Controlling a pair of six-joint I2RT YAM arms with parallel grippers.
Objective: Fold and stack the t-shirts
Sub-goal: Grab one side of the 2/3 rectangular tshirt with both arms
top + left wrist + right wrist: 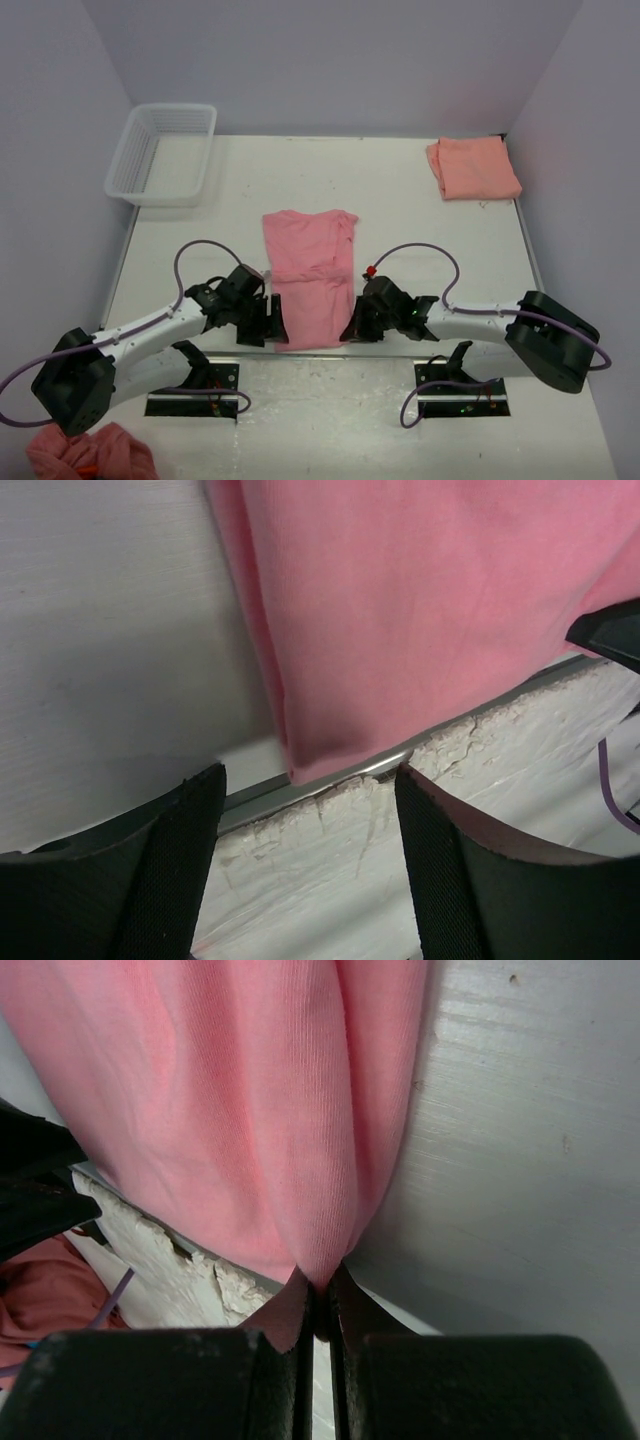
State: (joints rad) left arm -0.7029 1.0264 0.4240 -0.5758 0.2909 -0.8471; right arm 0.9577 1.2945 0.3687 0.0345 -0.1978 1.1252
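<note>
Your right gripper (322, 1298) pinches the near right corner of the rose-pink t-shirt (308, 280) at the table (420, 220) edge; your left gripper (305, 792) stands spread just before its near left corner.

You have bare tabletop (230, 200) between the basket (160, 155) and the pink shirt (308, 275), and again between that shirt and the orange shirt (473, 168); the left hand (275, 325) and right hand (350, 328) block its near corners.
</note>
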